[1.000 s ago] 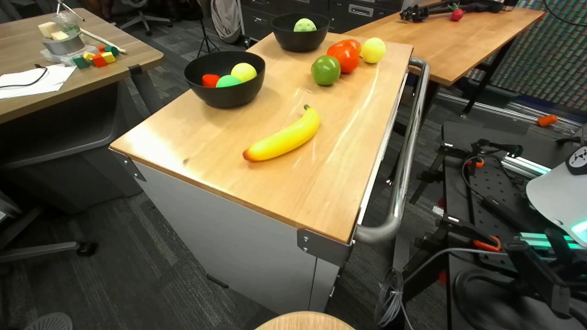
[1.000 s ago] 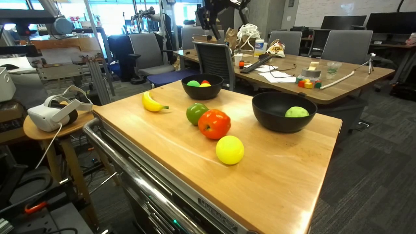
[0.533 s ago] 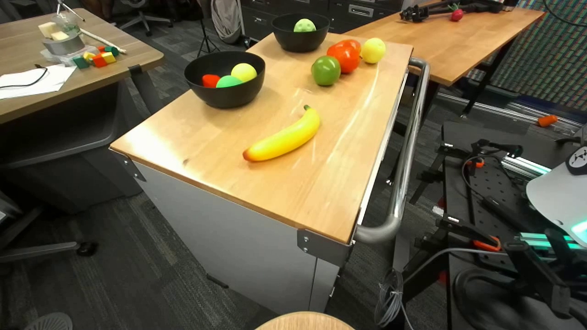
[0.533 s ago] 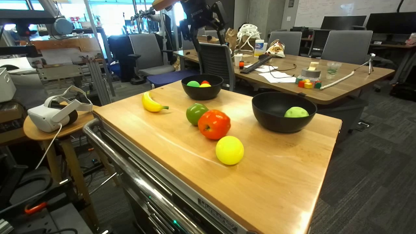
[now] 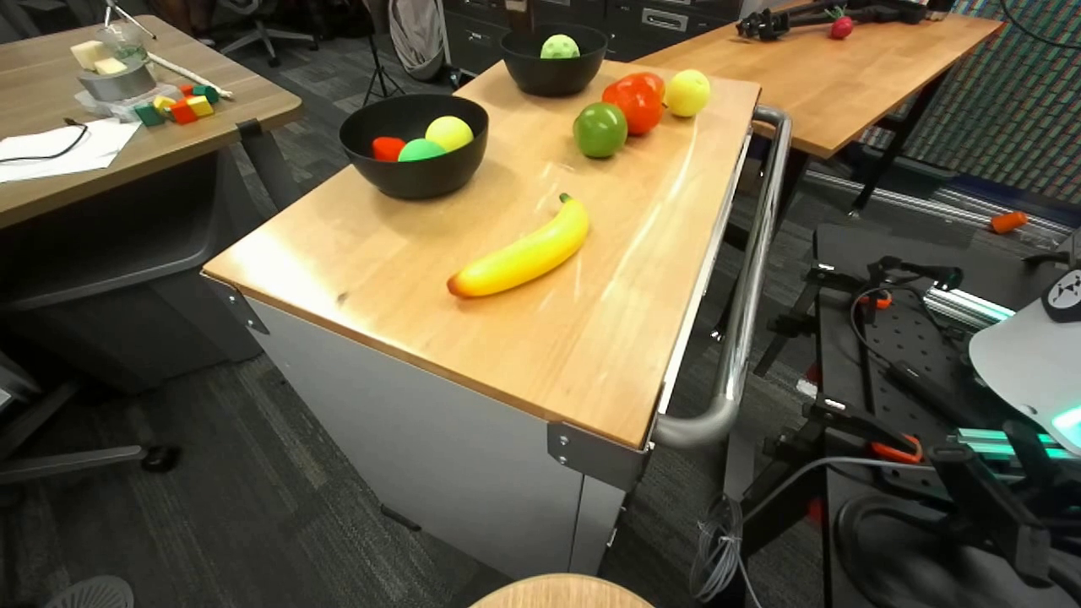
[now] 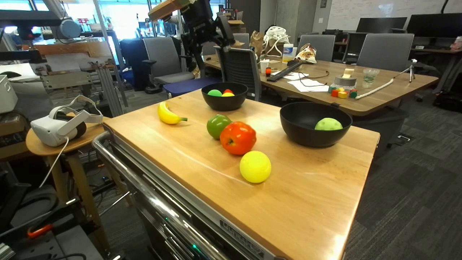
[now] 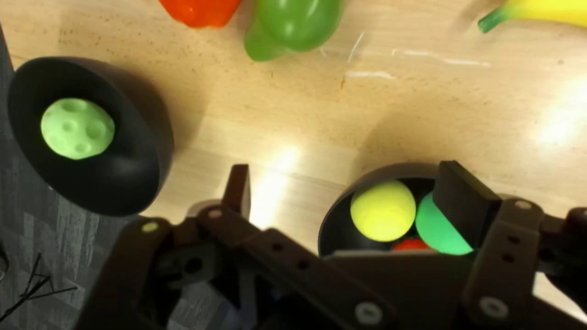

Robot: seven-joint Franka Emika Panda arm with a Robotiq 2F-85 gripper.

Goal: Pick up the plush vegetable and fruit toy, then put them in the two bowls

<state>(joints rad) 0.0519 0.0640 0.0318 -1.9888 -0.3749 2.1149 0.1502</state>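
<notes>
Black two-fingered gripper [image 7: 351,183] is hovering, fingers spread, grasping nothing; descending misaligned would be risking a fingertip tipping the round black bowl [image 7: 337,231] holding the yellow ball [image 7: 383,211].

The worktop [image 6: 310,202] is honey-coloured, flecked brown. Nearest the edge with the silver rail [image 5: 752,279], the ball [image 6: 255,167] is lemon-yellow; farther in, the tomato [image 6: 238,139] orange-red, the round toy [image 6: 216,126] green. Along the opposite edge, one black bowl [image 5: 418,179] shows a yellow ball [image 5: 449,133], green ball [image 5: 420,150] and red piece [image 5: 388,149]; the black corner bowl [image 6: 308,138], a pale green dimpled ball [image 7: 77,129]. Towards an end edge, the banana [image 5: 525,255] is yellow, green-stemmed, brown-tipped.
</notes>
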